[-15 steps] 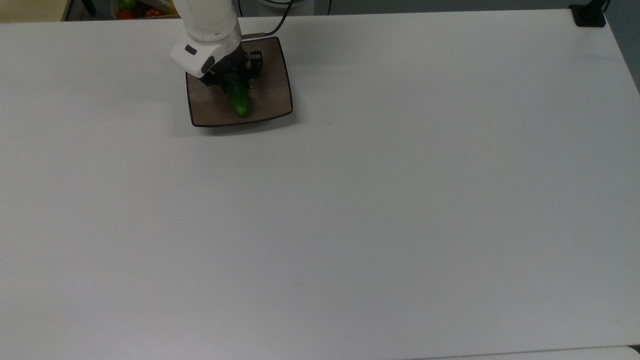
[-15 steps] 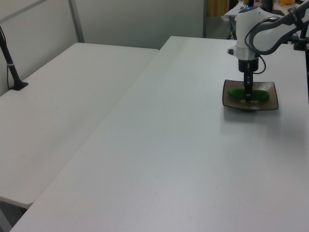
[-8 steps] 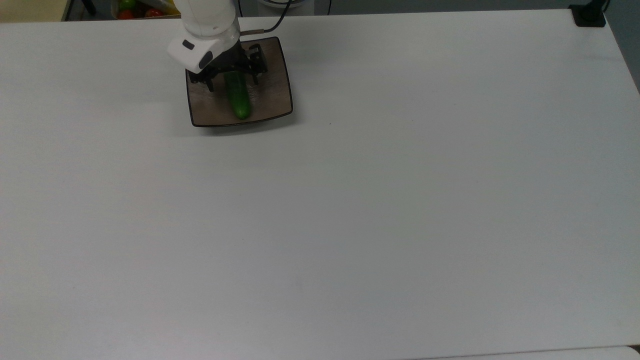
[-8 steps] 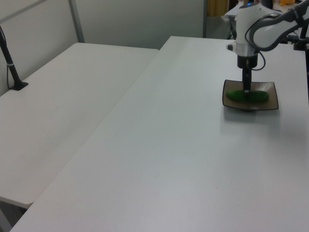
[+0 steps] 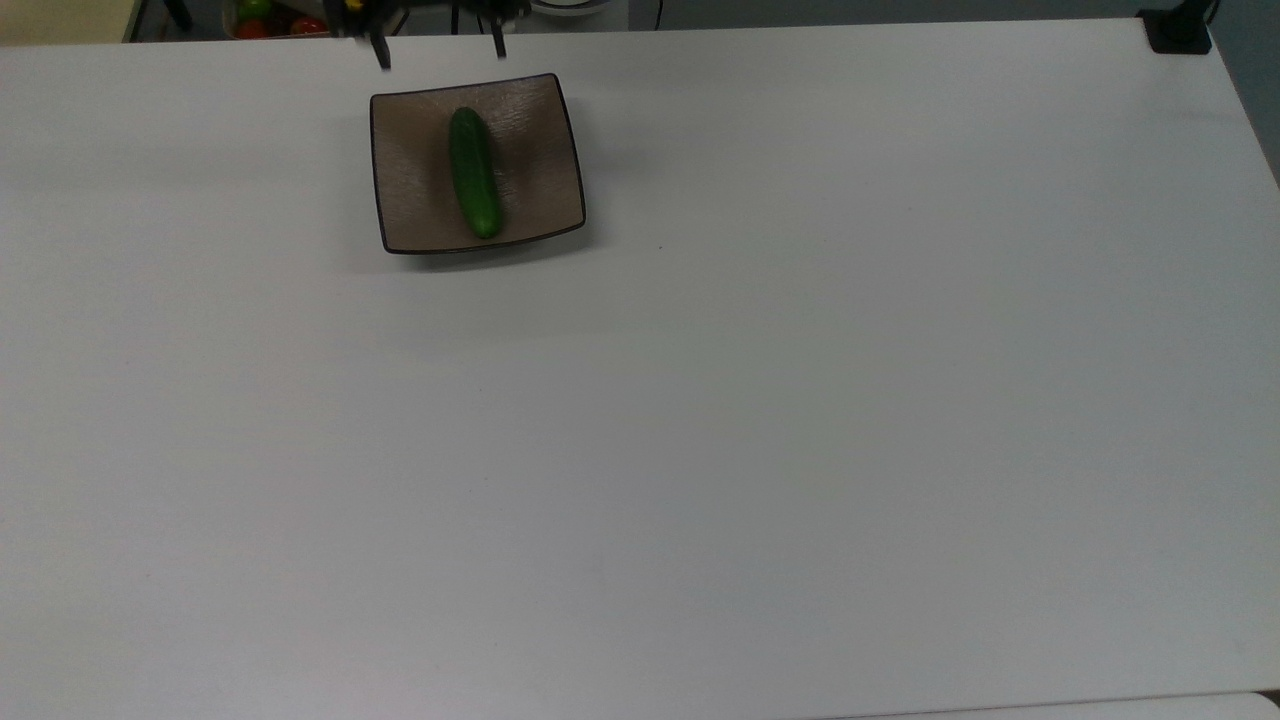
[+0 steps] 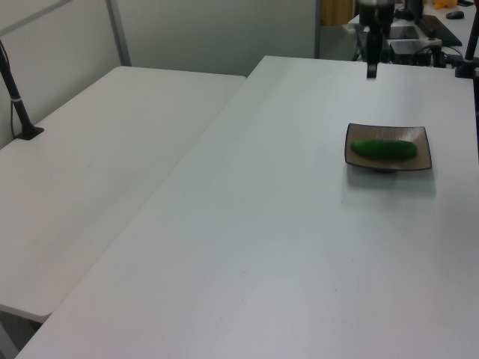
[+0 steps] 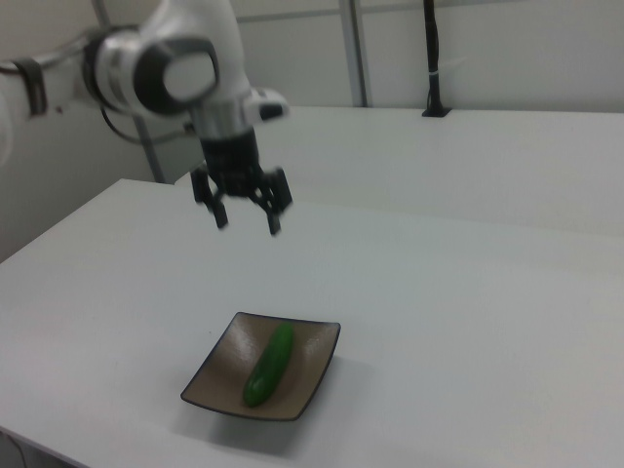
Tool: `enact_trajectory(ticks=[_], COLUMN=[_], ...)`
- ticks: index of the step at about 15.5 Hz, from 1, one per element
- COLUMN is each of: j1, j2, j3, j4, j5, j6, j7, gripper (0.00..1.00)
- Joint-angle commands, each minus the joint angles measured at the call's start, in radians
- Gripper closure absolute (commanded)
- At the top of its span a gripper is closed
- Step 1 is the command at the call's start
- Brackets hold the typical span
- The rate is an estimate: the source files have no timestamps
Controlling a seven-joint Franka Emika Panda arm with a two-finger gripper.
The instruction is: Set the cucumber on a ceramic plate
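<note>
Lying along the middle of the plate (image 5: 400, 200), near the bench's (image 5: 760, 420) far edge in the top view, the cucumber (image 5: 474, 172) looks delivered; end effector (image 7: 246, 216) hangs above, fingers spread, empty; next move calls only for clearing away.

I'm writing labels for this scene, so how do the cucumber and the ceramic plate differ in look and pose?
The cucumber is dark green, long and rounded; the ceramic plate is brown-taupe, square, with a thin dark rim. The cucumber lies on the plate, while the plate rests on the white table. The cucumber is narrower than the plate and a little shorter. Both are glossy and lie free of the gripper.
</note>
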Motion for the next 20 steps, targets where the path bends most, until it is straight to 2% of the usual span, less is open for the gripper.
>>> enact_trajectory(ticks=[1,4,6,8,12,20], j1=[0.010,0.010,0.011,0.051,0.072,0.071], j2=[0.004,-0.011,-0.011,-0.010,-0.004,0.004], j3=[0.019,0.086,0.110,0.110,0.108,0.102], j4=[0.145,0.151,0.147,0.115,0.067,0.068], j5=[-0.004,-0.005,0.002,0.016,0.033,0.035], j6=[-0.158,-0.161,-0.143,-0.048,0.098,0.105], j7=[0.146,0.270,0.331,0.338,0.316,0.286], gripper=[0.00,0.00,0.00,0.00,0.00,0.00])
